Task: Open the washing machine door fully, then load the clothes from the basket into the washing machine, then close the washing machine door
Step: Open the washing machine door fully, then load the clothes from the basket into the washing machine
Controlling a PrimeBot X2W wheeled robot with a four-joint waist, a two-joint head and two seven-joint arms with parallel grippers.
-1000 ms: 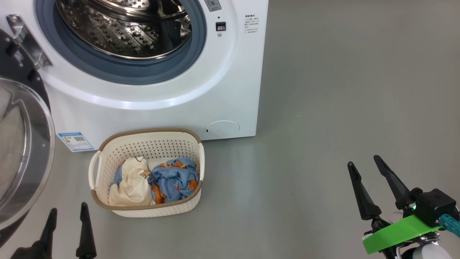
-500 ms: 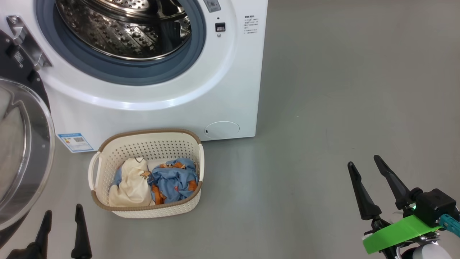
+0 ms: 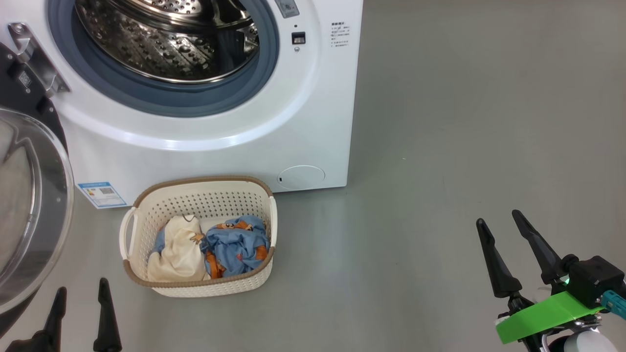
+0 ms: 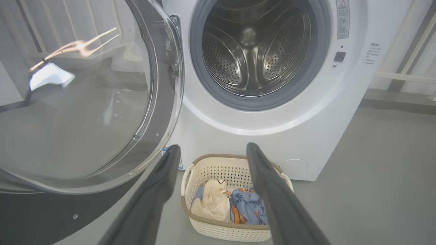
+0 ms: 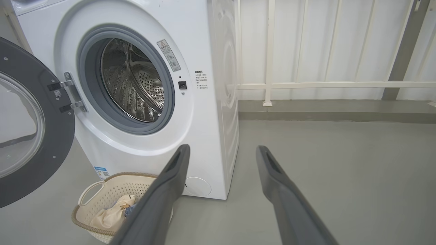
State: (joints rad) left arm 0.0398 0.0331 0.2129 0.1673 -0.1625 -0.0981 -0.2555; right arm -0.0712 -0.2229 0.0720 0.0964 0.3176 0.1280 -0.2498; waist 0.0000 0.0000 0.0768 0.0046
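None of the writing is sharp enough for me to read word by word. On the washer [image 3: 318,107] front, right of the drum opening, there is a block of dark print [image 3: 339,33] in several short lines, too fine to make out. A tall grey sticker [image 4: 342,18] on the white ring beside the opening carries a warning triangle at its top and tiny lines below it. Low on the front, at the left, a blue label [image 3: 100,194] shows a square code and blurred print. On the door [image 5: 66,136], by the hinge, a pale sticker [image 3: 24,78] bears small marks I cannot read.
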